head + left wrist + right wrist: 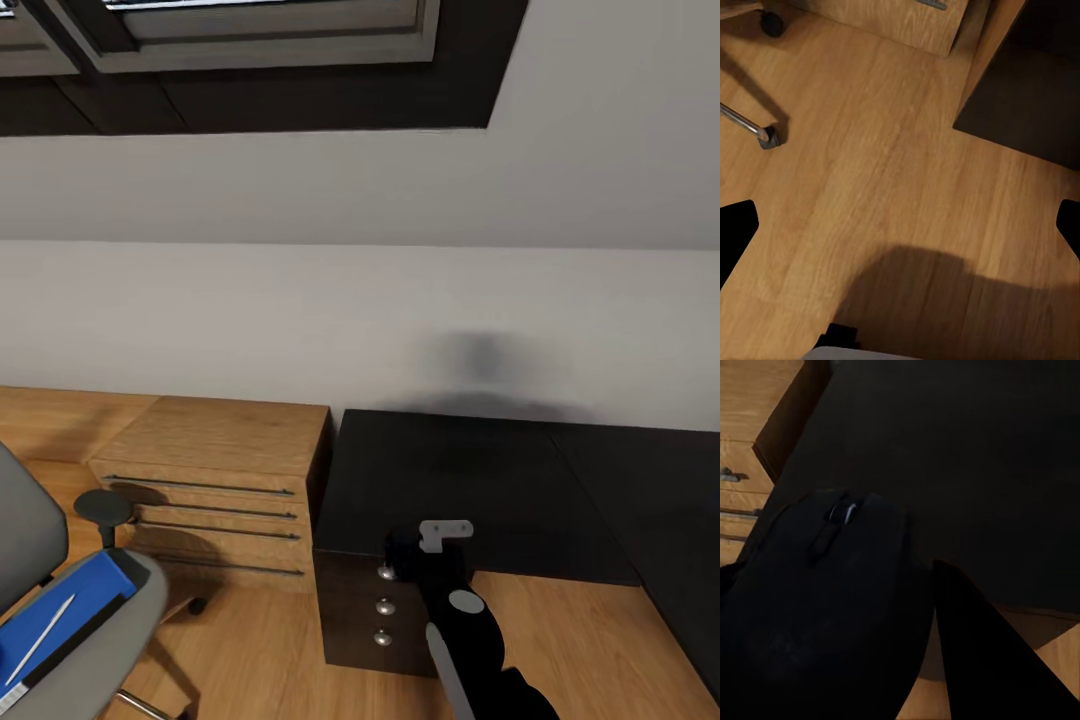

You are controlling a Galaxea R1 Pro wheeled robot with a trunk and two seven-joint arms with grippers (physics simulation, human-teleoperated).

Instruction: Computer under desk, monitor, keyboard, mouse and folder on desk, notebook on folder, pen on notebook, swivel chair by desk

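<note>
Black right jaws [926, 607] are clamped on the dark mouse [832, 607], above the front edge of the glossy black bench [450, 480]. Left jaws [900, 225] stand apart over the wood floor [870, 150]. Blue folder [70, 610] lies on the grey swivel chair [110, 640] beside the oak drawers [215, 480]; no writing can be read.

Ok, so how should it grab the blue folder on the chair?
Probably by its dark long edge, pinched thin, because the blue folder lies flat on the swivel chair seat. Come from the black desk side, away from the grey backrest. A thin white stick rests on top, so keep it level. The left hand looks free.
</note>
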